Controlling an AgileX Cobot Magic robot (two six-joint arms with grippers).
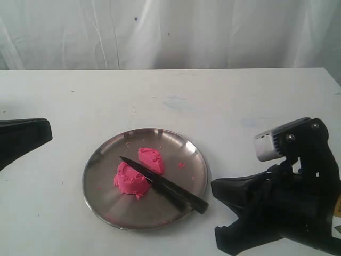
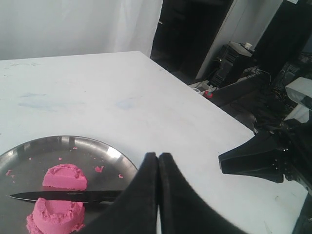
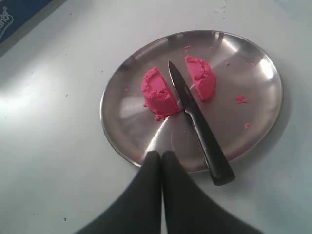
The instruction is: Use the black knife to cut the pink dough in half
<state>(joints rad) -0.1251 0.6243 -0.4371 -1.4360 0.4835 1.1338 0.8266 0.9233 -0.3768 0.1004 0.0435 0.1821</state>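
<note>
I read the cut as done: the pink dough [image 3: 178, 87] sits in two lumps on the steel plate [image 3: 258, 63], with the black knife [image 3: 197, 122] lying flat in the gap between them, tip among the dough and handle end over the plate rim. It looks set down, so neither arm needs it. A few pink crumbs [image 3: 240, 99] are scattered on the plate. My right gripper [image 3: 162, 161] hangs near the rim, jaws together and empty. My left gripper [image 2: 158, 163] is off to the side over the bench [image 1: 224, 96], jaws together too, though it's mostly cropped in the exterior view.
</note>
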